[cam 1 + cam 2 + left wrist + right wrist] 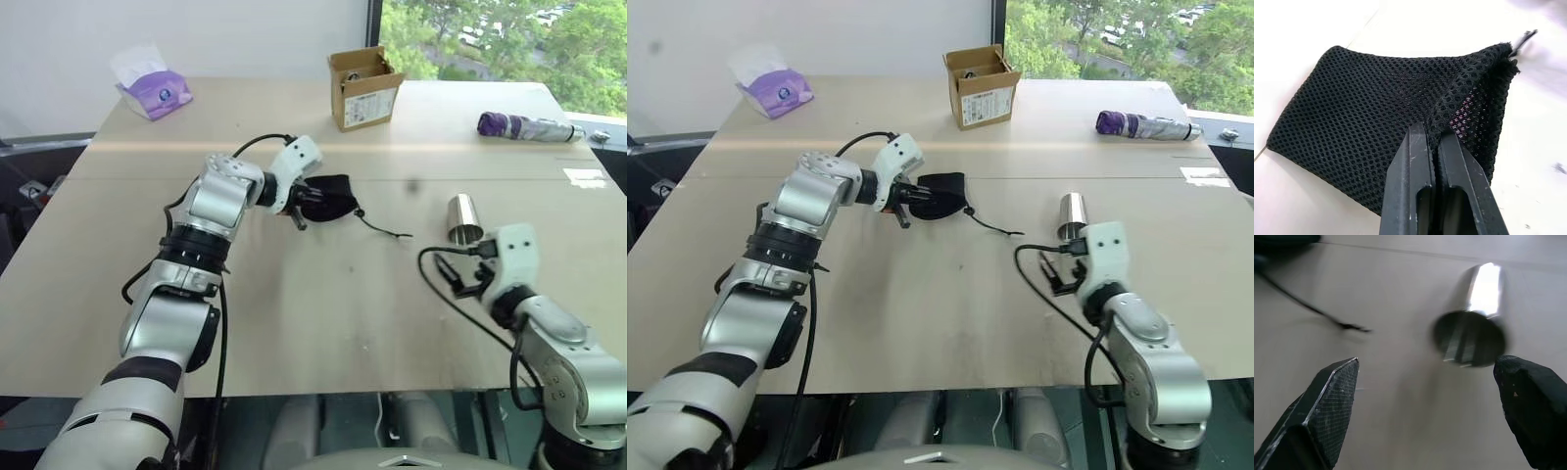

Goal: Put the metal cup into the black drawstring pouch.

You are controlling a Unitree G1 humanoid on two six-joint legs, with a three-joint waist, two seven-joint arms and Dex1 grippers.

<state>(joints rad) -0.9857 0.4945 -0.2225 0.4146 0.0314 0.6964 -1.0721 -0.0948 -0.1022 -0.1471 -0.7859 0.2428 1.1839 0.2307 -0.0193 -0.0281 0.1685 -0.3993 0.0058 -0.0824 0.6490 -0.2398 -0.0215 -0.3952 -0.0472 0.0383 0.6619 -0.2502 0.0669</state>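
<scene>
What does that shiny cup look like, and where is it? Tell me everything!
The metal cup is a small, smooth, shiny silver tumbler with no handle. It stands on the wooden table, open end up. The right gripper, fingers wide open, is near it but not touching. The black drawstring pouch's cord ends nearby.
</scene>
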